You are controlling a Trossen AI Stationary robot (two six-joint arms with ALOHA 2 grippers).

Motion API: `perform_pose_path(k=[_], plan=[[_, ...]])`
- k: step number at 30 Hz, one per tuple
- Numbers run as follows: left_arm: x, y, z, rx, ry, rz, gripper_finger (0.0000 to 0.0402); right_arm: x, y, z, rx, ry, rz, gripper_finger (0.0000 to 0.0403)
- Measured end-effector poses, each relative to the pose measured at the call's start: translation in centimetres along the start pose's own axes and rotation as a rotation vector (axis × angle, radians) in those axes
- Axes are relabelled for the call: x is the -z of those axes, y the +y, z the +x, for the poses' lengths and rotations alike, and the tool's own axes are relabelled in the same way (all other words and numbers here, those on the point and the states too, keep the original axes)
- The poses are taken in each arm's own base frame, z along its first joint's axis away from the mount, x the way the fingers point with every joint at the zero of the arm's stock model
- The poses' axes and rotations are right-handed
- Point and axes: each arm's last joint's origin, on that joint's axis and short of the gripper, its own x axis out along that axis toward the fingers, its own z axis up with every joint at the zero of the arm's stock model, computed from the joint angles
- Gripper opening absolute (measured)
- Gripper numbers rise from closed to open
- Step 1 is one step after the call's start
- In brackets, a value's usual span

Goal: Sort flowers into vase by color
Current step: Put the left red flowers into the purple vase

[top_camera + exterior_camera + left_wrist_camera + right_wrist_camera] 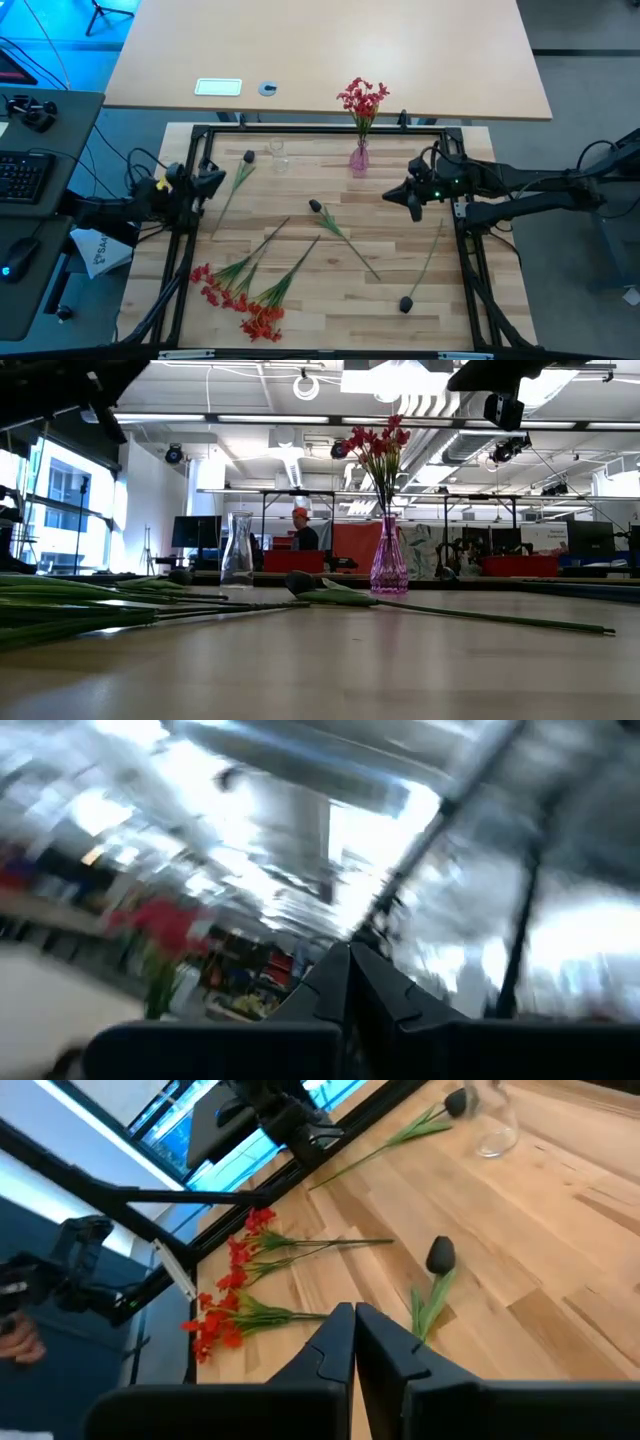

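Red sprays (pixel 240 295) lie at the table's (pixel 330 310) near left corner, stems fanning toward the centre. Three dark buds lie apart: far left (pixel 247 157), centre (pixel 315 206), near right (pixel 406 304). One red spray (pixel 362 100) stands upright in the pink vase (pixel 358 157) at the far edge; the clear vase (pixel 277 154) holds nothing. Right gripper (pixel 414 205) hovers right of centre, fingers pressed together on nothing. Left gripper (pixel 217 181) moves at the left rail, likewise closed. Partly legible writing on the white box at left.

The wooden table (pixel 350 300) carries loose flowers (pixel 250 285), a pink vase (pixel 358 157) and a clear vase (pixel 277 155).
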Motion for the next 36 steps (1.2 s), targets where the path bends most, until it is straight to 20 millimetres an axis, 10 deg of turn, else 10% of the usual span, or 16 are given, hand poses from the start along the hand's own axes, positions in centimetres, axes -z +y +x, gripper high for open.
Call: perform_pose_path(k=[8, 20, 36], plan=[[-1.4, -1.9, 3.3, -0.046, 0.267, -0.080, 0.0069, -0.4, -0.6, 0.0, 0.067, -0.045, 0.009, 0.0003], [0.9, -4.0, 10.2, -0.002, 1.225, 0.305, 0.0189, -0.4, -1.1, 0.0, 0.099, -0.035, 0.019, 0.0001], [10.5, -5.9, 8.2, 0.362, 1.824, 0.675, 0.0207, 0.6, -1.8, -0.2, 0.195, 0.067, -0.087, 0.0000]])
